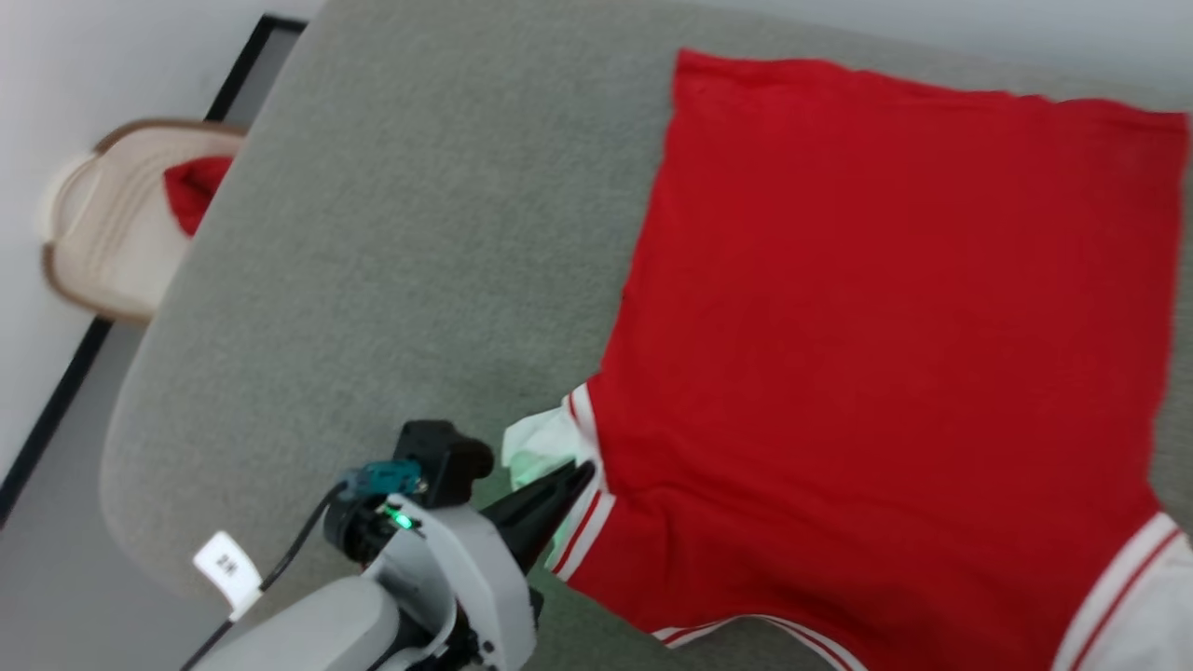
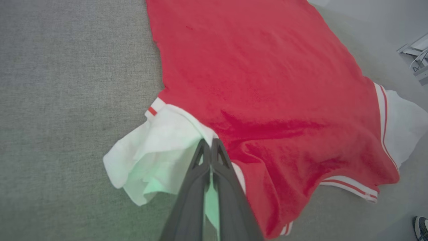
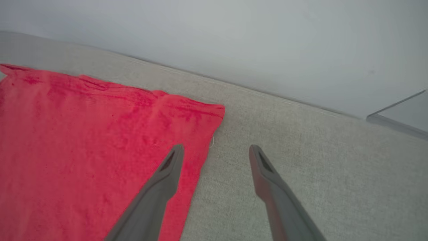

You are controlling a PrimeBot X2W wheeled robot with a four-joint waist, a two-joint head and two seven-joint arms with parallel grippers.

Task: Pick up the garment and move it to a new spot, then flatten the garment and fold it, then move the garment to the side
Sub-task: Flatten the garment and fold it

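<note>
The garment (image 1: 867, 326) lies spread out flat on the grey padded surface (image 1: 391, 233), taking up the right half of my head view. Its long axis runs away from me, leaning a little to the right. The straight plain hem is the far end, and the two white-ended sleeves with their striped bands are the near end. One sleeve reaches toward my left side and the other runs off at the lower right.

My left gripper (image 1: 582, 471) sits at the left sleeve, where the white cuff meets the stripe trim. Seen from the left wrist, its two dark fingers (image 2: 200, 160) are pressed together with pale cloth caught between them. So the left gripper is pinched closed on the garment at that sleeve. The white sleeve end (image 2: 150, 154) bunches loosely to one side of the fingers, and creases in the red cloth fan out from their tips.

My right gripper (image 3: 216, 147) hangs over the far hem corner with its fingers spread wide and nothing between them. One finger is above the red cloth and the other above the bare surface.

Off the surface to my left, a small red cloth (image 1: 196, 191) lies in a pale rounded basket (image 1: 102, 242).
</note>
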